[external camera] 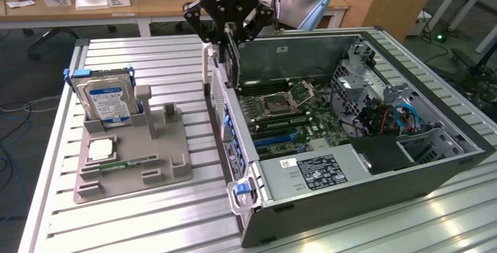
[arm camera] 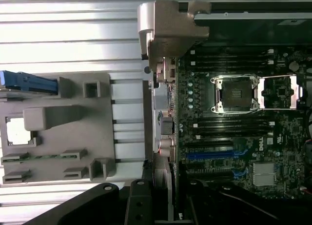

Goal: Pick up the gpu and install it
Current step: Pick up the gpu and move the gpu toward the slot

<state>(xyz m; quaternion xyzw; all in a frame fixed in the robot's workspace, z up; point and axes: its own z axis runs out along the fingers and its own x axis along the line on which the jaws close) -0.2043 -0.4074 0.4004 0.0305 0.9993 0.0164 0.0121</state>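
I'm mid-install: the gripper [external camera: 230,39] has its jaws clamped on the gpu [external camera: 233,67], hanging edge-on over the rear wall of the computer case [external camera: 435,61]; seating it, I judge, calls for squaring it above the blue slot [external camera: 272,141]

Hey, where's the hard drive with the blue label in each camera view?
Exterior view: hard drive upright on the grey holder, at the exterior view's left.
Wrist view: its blue-railed edge, on the holder, away from the motherboard.
Shared landmark: the open CPU socket.

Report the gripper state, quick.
Gripper: closed, holding the gpu on edge.
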